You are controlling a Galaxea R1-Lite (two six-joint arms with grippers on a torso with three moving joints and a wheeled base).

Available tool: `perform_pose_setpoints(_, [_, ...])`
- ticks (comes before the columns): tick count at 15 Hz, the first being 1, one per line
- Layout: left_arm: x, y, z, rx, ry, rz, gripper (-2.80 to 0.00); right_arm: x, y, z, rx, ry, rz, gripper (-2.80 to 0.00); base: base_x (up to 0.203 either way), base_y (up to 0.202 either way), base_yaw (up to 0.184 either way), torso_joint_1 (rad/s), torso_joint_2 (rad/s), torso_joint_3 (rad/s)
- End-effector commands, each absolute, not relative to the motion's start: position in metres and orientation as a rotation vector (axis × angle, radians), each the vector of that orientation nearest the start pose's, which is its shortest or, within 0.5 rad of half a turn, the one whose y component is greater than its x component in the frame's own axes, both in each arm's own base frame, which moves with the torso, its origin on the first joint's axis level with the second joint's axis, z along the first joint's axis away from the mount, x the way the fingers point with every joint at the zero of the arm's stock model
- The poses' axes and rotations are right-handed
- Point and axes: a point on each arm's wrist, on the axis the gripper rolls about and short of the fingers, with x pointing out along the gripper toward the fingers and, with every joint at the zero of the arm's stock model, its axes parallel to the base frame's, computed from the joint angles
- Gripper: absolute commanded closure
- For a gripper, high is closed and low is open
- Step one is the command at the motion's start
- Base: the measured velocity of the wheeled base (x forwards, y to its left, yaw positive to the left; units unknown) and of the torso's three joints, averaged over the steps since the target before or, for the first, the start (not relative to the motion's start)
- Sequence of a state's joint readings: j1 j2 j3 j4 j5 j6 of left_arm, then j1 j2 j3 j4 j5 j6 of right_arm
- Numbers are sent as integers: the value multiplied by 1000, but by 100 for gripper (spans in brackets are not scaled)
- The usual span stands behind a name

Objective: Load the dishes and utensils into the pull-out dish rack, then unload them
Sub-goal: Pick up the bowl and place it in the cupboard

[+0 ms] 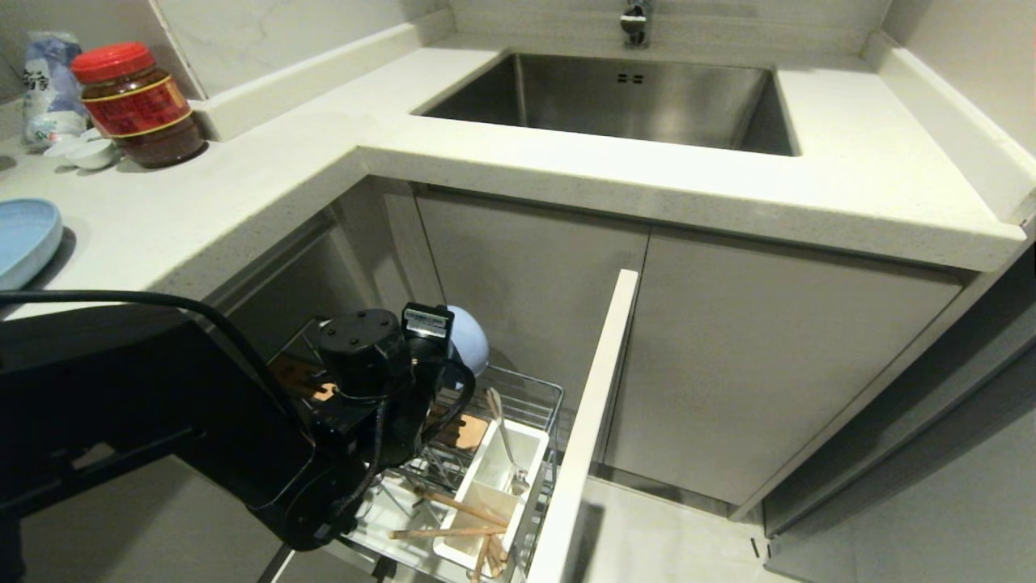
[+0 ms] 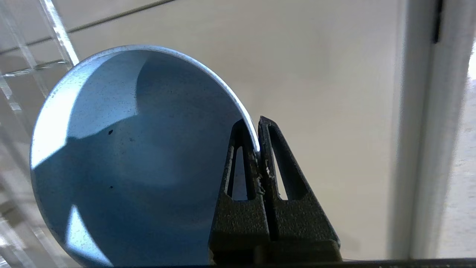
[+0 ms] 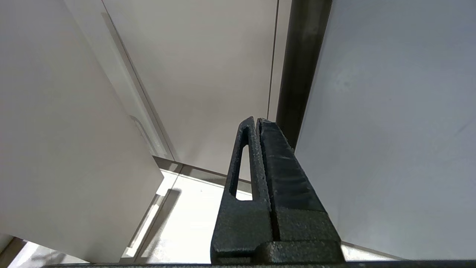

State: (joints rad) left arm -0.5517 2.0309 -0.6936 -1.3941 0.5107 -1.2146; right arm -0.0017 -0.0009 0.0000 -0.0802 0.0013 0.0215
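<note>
Left gripper (image 2: pixel 256 137) lower left of head view, fingers clamped on rim; right gripper (image 3: pixel 256 124) closed, empty.

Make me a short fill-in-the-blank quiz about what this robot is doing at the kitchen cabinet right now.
1. The left gripper is shut on the rim of the light blue ____.
2. The silver spoon stands in the white ____ of the pull-out dish rack.
3. The light blue plate lies on the ____.
4. The jar on the countertop has a ____ lid.

Missing words: bowl; utensil box; countertop; red
</note>
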Motion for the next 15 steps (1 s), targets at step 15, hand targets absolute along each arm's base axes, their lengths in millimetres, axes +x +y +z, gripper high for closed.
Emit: perform_pose_setpoints(15, [306, -175, 103, -1311, 19, -48, 0, -21, 0, 77, 21, -57, 1, 0, 0, 0, 0, 0, 0, 0])
